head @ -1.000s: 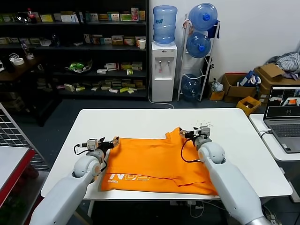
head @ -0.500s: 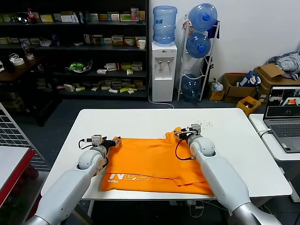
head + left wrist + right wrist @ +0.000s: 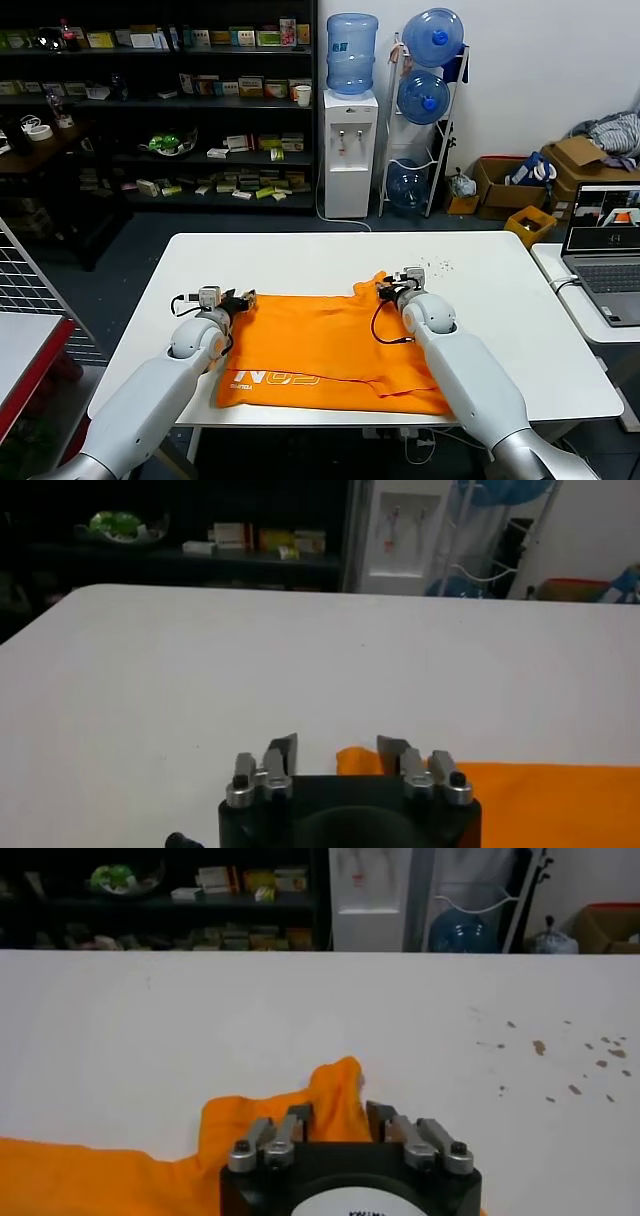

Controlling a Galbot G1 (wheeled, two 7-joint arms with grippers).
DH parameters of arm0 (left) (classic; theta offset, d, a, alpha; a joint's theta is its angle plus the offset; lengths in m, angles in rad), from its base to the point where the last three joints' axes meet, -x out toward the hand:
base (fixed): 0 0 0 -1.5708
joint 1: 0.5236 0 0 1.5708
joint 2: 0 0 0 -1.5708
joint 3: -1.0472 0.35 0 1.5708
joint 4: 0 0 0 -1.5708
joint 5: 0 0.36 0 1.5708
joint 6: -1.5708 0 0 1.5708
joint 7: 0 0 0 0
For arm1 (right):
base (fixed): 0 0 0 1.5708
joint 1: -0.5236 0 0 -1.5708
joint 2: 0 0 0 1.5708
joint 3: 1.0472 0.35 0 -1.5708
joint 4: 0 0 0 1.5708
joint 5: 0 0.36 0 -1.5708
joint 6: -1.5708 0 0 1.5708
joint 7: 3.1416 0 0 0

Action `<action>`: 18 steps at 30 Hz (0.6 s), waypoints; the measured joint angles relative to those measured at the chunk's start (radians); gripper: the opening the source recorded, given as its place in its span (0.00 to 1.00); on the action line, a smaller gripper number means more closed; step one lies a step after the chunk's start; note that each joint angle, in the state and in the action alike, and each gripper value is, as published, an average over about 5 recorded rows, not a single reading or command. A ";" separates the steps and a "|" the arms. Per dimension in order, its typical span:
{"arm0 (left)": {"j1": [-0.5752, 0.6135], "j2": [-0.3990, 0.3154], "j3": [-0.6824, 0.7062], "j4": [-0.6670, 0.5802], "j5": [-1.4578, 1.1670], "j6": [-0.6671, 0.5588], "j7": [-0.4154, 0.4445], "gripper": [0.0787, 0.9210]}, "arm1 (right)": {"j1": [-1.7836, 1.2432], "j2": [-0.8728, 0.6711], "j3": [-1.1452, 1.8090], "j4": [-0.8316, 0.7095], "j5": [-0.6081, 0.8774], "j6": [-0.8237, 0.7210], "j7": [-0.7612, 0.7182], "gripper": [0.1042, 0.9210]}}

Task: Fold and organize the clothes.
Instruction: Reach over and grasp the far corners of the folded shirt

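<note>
Head overlooks table (image 3: pixel 300 262); wrists skim it closely.

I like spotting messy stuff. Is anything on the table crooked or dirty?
Yes. The orange T-shirt lies partly folded, with one corner poking up in a peak beside the right gripper. Small brown specks are scattered on the white table beyond that corner, like crumbs or stains.

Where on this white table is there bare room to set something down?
Bare: the white table's far strip beyond the bright orange T-shirt, and the end right of the right hand. Crowded: the near middle, under the shirt, with the left hand at its far left corner.
</note>
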 measured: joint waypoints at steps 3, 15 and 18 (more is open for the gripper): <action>-0.002 -0.002 0.002 0.000 0.000 -0.001 -0.002 0.41 | -0.002 0.001 0.001 0.005 -0.001 0.010 -0.001 0.22; 0.004 -0.003 0.004 -0.015 -0.001 0.000 -0.008 0.03 | -0.014 -0.012 0.010 0.038 0.007 0.049 -0.001 0.03; 0.009 -0.001 -0.002 -0.023 -0.002 -0.001 -0.013 0.02 | -0.019 -0.017 0.015 0.049 0.011 0.060 0.000 0.03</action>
